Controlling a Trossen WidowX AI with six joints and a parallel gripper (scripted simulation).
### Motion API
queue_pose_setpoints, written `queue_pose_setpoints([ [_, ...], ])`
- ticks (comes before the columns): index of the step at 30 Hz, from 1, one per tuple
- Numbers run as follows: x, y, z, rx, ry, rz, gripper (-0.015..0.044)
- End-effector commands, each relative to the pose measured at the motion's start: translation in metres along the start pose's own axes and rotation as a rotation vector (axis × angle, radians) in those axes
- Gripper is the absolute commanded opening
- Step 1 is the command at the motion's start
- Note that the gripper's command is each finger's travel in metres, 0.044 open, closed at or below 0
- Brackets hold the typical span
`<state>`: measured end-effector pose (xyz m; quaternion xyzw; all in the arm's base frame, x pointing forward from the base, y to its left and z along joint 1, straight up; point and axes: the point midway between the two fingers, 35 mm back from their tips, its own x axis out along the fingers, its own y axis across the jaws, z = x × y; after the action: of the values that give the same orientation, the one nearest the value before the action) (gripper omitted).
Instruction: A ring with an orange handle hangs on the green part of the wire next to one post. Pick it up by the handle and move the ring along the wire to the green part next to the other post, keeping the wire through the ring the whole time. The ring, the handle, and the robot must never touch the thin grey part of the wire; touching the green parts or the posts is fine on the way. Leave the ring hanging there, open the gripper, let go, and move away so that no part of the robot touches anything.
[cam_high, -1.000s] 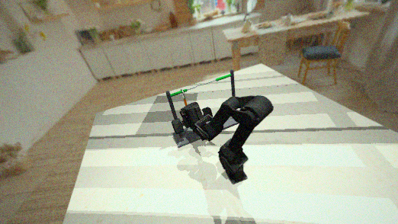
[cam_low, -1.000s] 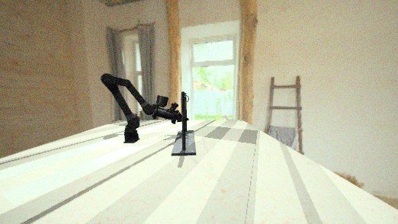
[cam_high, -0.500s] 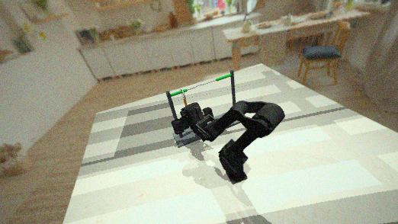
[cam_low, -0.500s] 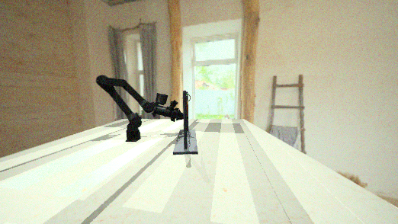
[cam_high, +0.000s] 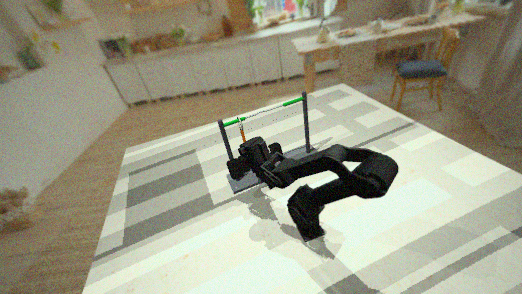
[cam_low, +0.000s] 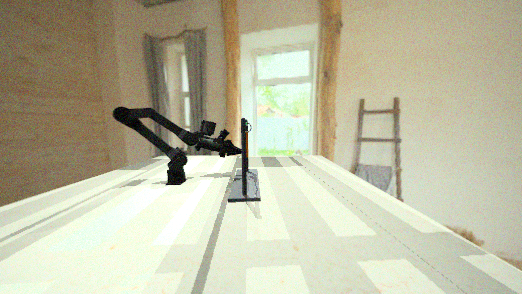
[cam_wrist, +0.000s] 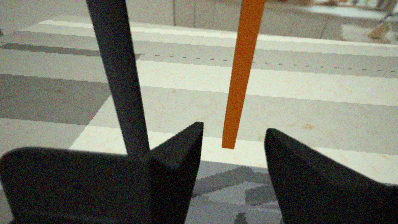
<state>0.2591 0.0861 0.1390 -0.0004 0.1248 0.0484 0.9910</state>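
Observation:
The ring (cam_high: 240, 123) (cam_low: 249, 126) hangs around the wire on the left green part (cam_high: 230, 122), near the left post (cam_high: 225, 140) (cam_wrist: 117, 75). Its orange handle (cam_high: 243, 134) (cam_low: 247, 142) (cam_wrist: 243, 65) hangs down, slightly slanted in the wrist view. The thin grey wire (cam_high: 265, 111) runs to the right green part (cam_high: 293, 102) by the other post (cam_high: 306, 122). My gripper (cam_low: 240, 151) (cam_wrist: 233, 133) is open. In the wrist view the handle's lower end shows between the fingertips, with a gap on both sides. In the top view the arm hides the fingertips.
The posts stand on a flat grey base (cam_high: 240, 188) (cam_low: 237, 196) on the patterned table (cam_high: 190, 260) (cam_low: 150, 260). In the wrist view the near post passes behind the left finger; whether they touch cannot be told.

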Motion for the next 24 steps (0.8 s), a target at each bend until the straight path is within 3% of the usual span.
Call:
queue_pose_setpoints([
  [1,-0.0062,-0.0013,-0.0036,0.0,0.007,-0.004,0.016],
  [22,-0.0101,-0.0018,-0.0043,0.0,0.007,-0.004,0.016],
  [24,-0.0136,-0.0004,-0.003,-0.001,0.005,0.0,0.0212],
])
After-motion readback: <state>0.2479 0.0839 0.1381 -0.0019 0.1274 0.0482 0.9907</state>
